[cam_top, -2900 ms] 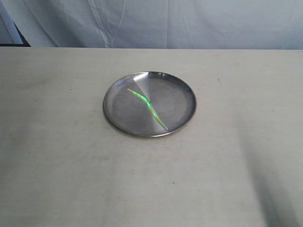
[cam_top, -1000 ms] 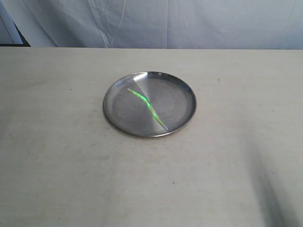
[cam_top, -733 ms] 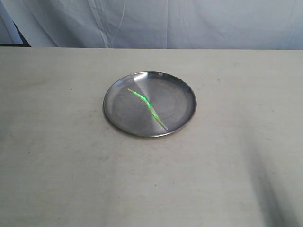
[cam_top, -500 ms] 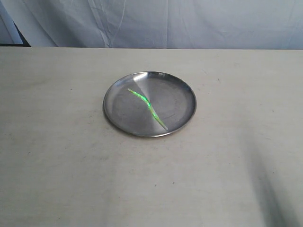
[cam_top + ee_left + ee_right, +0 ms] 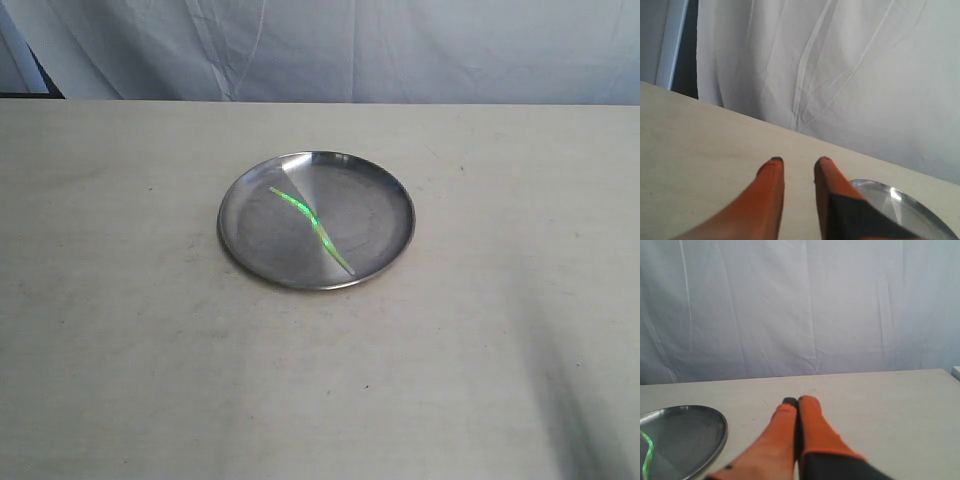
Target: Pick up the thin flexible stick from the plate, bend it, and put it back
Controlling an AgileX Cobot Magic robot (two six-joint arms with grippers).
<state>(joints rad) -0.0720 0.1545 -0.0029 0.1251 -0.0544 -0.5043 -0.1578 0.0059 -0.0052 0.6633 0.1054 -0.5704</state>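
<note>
wavy stick (image 5: 313, 226) — on the plate (image 5: 378, 212)

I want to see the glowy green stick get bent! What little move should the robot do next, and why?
Probably let the left gripper, which is partly open, settle at rest, clear of the plate and the thin flexible stick. The stick lies there already bent, neither gripper holds anything, and the right gripper is shut.
</note>
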